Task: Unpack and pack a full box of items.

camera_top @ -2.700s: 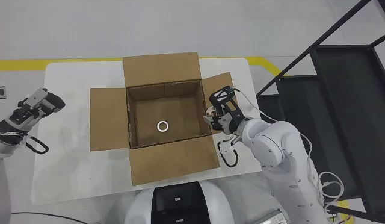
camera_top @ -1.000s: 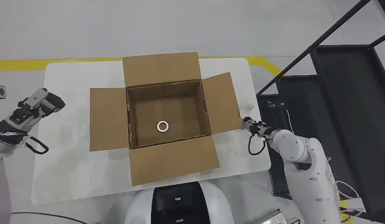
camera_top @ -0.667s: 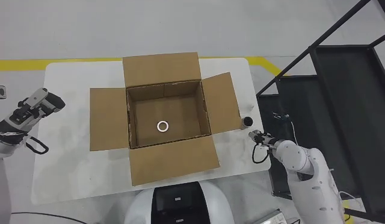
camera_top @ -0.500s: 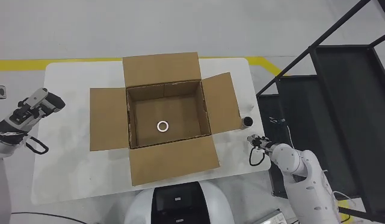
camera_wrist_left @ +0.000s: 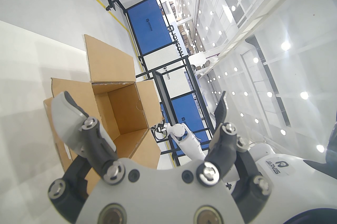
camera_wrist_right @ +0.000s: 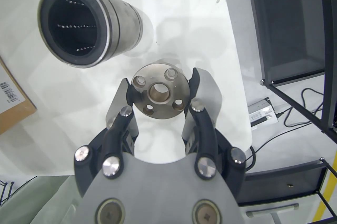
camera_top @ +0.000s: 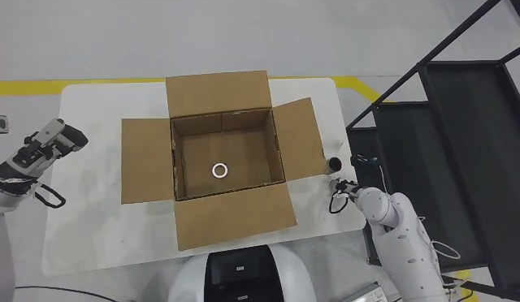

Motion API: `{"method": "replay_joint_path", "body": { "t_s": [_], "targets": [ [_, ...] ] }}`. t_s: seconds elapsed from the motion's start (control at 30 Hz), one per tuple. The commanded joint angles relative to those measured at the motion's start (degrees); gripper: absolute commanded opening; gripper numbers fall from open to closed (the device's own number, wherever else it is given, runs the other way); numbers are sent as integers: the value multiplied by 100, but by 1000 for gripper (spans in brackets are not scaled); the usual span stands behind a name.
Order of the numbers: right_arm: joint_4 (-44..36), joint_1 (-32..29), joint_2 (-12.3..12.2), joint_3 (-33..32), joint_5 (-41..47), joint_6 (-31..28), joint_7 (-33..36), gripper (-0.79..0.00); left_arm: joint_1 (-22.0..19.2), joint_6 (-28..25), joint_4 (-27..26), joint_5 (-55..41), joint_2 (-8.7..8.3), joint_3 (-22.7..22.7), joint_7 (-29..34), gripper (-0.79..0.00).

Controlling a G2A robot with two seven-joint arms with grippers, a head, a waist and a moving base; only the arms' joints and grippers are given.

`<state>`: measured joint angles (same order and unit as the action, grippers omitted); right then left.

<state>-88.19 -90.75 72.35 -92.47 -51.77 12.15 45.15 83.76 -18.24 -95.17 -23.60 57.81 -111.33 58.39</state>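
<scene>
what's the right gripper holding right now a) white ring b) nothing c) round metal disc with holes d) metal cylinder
c: in the right wrist view the right gripper has its fingers closed on both sides of the round metal disc, while the metal cylinder stands free on the table beside it and the white ring lies in the box.

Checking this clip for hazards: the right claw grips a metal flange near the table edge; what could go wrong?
1. The right claw pinches the metal flange only by its rim, so it may slip.
2. The table edge is close; a dropped flange might roll off.
3. The upright linear bearing stands alongside and could get knocked over.
</scene>
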Motion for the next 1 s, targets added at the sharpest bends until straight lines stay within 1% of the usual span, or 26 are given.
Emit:
{"method": "replay_joint_path", "body": {
  "t_s": [0.0, 0.2, 0.23, 0.3, 0.33, 0.37, 0.4, 0.6, 0.73, 0.83, 0.97],
  "targets": [
    [62, 34, -4, 14, -5, -1, -19, -785, 0, 0, 0, 0, 0, 0, 0, 0],
    [234, 143, -7, 61, 29, 75, -63, -785, 0, 0, 0, 0, 0, 0, 0, 0],
    [249, 154, -9, 68, 24, 78, -71, -773, 0, 0, 0, 0, 0, 0, 0, 0],
    [278, 169, -13, 82, 18, 81, -76, -585, 0, 0, 0, 0, 0, 0, 0, 0],
    [299, 178, -15, 92, 11, 78, -76, -449, 0, 0, 0, 0, 0, 0, 0, 0],
    [325, 187, -16, 102, 13, 81, -69, -139, 0, 0, 0, 0, 0, 0, 0, 0],
    [349, 200, -17, 112, 21, 89, -58, 0, 0, 0, 0, 0, 0, 0, 0, 0],
    [392, 232, -16, 123, 245, 103, -28, 0, 0, 0, 0, 0, 0, 0, 0, 0],
    [261, 151, -41, -15, 358, 93, 7, 0, 0, 0, 0, 0, 0, 0, 0, 0],
    [-11, -22, -82, -218, 411, 5, 152, 0, 0, 0, 0, 0, 0, 0, 0, 0],
    [-536, -312, -149, -632, 611, -253, 421, 0, 0, 0, 0, 0, 0, 0, 0, 0]
  ]
}}
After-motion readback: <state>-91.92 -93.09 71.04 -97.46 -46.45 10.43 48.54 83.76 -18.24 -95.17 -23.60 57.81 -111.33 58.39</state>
